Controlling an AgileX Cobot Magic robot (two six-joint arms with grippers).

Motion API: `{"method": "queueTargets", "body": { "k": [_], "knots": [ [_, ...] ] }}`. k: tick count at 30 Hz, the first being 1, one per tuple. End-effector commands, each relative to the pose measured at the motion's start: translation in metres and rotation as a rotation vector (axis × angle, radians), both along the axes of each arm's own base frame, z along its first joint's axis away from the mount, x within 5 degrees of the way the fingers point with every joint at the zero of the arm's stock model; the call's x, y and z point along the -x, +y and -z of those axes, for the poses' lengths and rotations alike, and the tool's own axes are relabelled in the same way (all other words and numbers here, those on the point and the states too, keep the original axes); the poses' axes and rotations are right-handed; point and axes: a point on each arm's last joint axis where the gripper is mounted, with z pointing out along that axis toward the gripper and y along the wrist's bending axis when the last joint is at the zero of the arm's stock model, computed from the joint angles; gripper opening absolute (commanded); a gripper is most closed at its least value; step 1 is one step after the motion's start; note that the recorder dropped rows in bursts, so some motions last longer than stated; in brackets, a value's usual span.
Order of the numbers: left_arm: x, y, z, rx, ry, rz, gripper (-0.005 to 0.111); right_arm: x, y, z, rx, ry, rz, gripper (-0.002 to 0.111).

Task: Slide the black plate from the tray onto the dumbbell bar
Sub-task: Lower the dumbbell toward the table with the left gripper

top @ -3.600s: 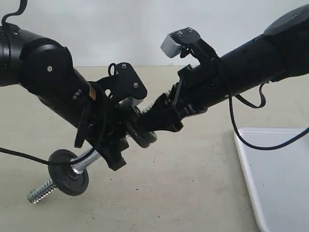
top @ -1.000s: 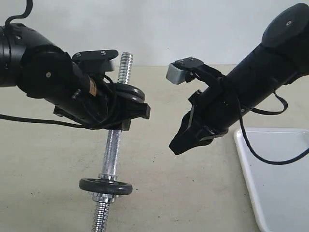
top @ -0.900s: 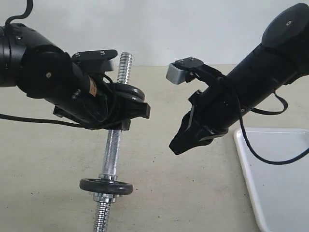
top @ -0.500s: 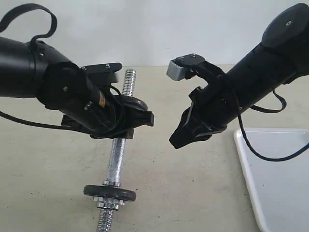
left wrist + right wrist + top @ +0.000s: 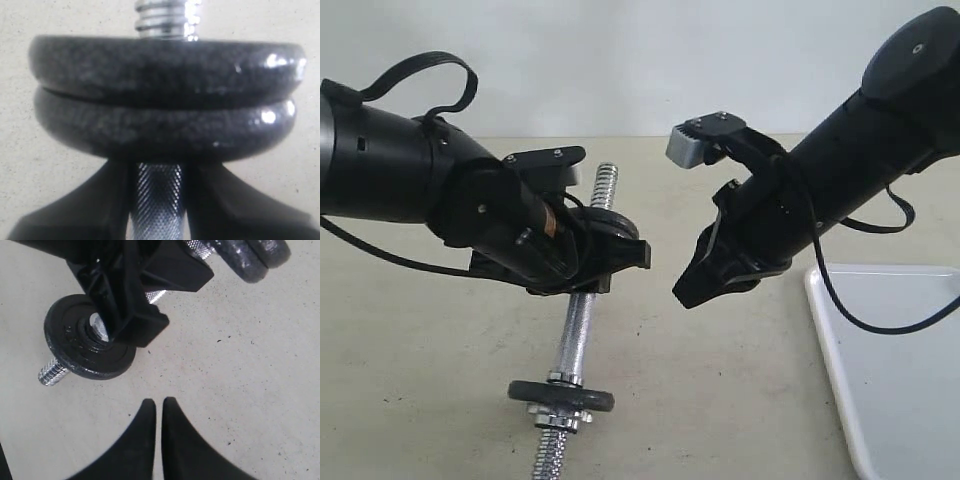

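Surface: beige counter [image 5: 720, 400], pale wall behind.
Black plate [image 5: 165, 65]: on the bar [image 5: 575, 335], stacked on a second disc [image 5: 165, 125]; off the tray [image 5: 880, 400].
Left pincer [image 5: 158, 195]: pinching the bar beneath the stack.
Right pincer [image 5: 158, 412]: pressed together, holding nothing.
Progress: sliding looks done; setting down remains.

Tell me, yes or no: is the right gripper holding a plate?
No, the right gripper is closed on nothing, with only bare tabletop around its tips.
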Motion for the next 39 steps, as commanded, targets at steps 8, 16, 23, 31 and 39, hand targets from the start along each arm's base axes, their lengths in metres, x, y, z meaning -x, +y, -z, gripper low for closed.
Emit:
{"method": "queueTargets", "body": {
  "k": [8,16,23,31,39],
  "knots": [
    [-0.024,-0.008,-0.031,0.185,-0.225,0.001,0.004,0.000,-0.003,-0.002,0.006,-0.002,-0.008,0.000],
    [-0.031,0.002,-0.031,0.181,-0.229,-0.029,0.004,0.001,-0.003,-0.002,0.005,0.002,-0.011,0.000],
    [-0.035,0.011,-0.025,0.155,-0.202,-0.055,0.004,0.001,-0.002,-0.002,0.005,0.006,-0.014,0.000],
    [-0.037,0.011,-0.007,0.120,-0.154,-0.060,0.004,0.001,-0.002,-0.002,0.005,0.003,-0.026,0.000],
    [-0.042,0.019,-0.004,0.108,-0.143,-0.084,0.004,0.001,-0.003,-0.002,0.006,-0.004,-0.031,0.000]
  ]
}}
